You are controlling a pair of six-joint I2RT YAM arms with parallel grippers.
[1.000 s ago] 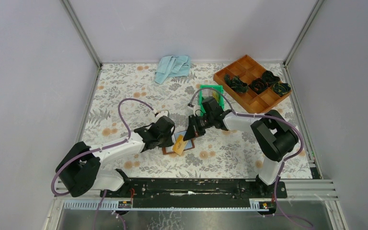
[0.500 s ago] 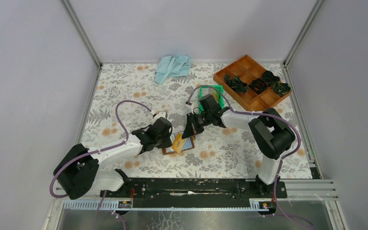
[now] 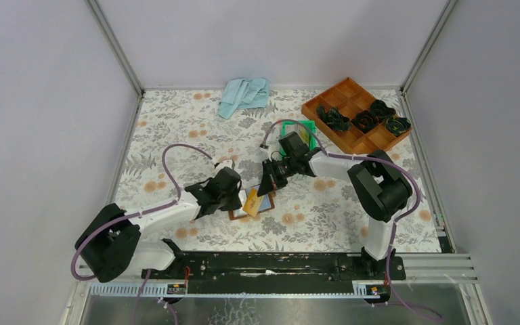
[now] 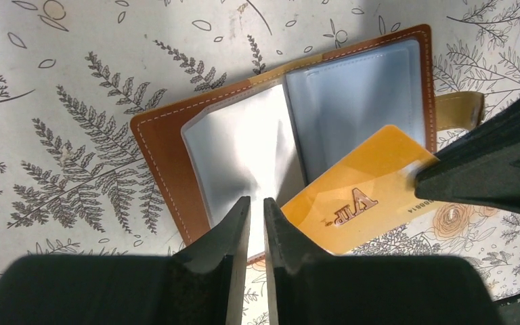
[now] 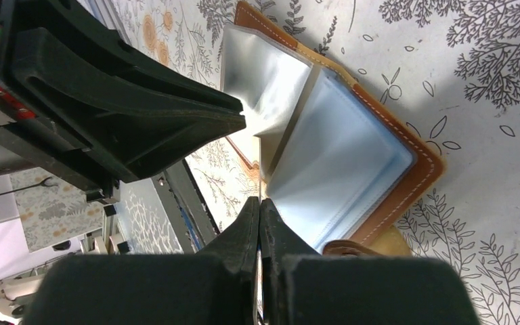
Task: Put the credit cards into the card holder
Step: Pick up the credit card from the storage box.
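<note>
- The left gripper is empty, jaws nearly together, at a clear sleeve of the open brown leather card holder lying on the floral table.
- The right gripper is clamping a gold-tan plastic credit card (stamped "VIP") that is overlapping the holder's 4 o'clock corner.

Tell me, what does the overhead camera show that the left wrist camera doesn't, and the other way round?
Overhead only: the left arm and right arm in full, the blue cloth, the green bin and the wooden tray. Left wrist only: the raised lettering on the gold card and the clear sleeves inside the card holder. Both: the open holder, and the right tool gripping that card's edge.
</note>
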